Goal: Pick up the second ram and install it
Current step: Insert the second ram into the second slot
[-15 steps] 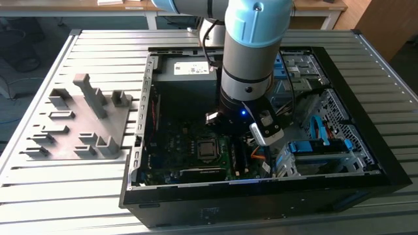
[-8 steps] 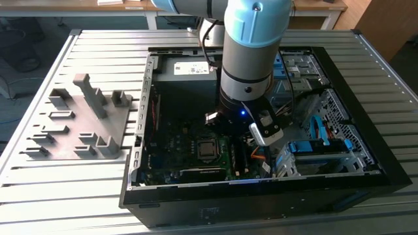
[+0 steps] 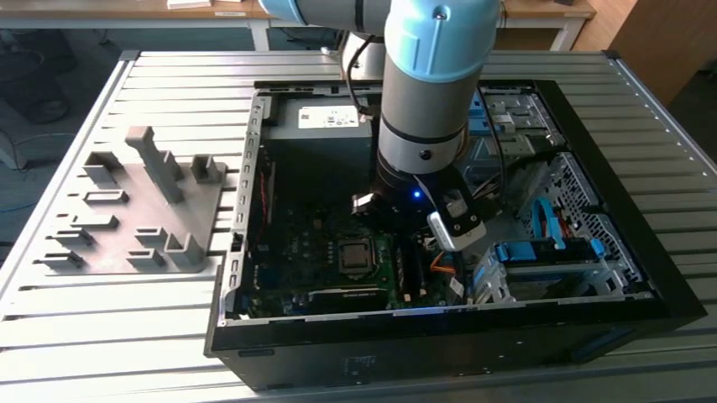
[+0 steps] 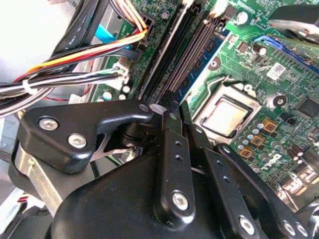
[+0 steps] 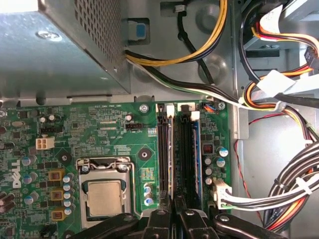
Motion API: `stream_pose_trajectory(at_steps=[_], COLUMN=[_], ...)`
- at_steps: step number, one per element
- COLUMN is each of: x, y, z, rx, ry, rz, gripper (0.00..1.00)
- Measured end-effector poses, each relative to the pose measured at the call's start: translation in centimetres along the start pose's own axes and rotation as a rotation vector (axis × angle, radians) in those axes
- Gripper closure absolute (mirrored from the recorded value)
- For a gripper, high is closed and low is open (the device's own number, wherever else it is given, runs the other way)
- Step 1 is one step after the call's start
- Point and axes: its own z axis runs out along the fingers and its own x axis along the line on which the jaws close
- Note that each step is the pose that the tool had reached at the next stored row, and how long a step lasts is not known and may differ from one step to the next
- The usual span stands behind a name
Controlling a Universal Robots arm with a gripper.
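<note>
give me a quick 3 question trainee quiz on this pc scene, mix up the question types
1. True or false: the gripper is over the grey holder block.
2. Which lies closest to the gripper? A) the long black memory slots B) the blue drive bay C) the holder block
3. Fill in: the bare processor sits on the green ____.

Key: 1 false, it is down inside the computer case. 2 A. 3 motherboard.
</note>
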Motion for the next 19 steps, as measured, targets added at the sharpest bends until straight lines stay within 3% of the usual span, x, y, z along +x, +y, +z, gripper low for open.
stream_pose_trajectory(at_steps=[19], x=[-0.02], y=[-0.15], z=[-0.21], rx=[-0.0004], ry=[-0.0001], rz=[0.000], gripper=[0.86])
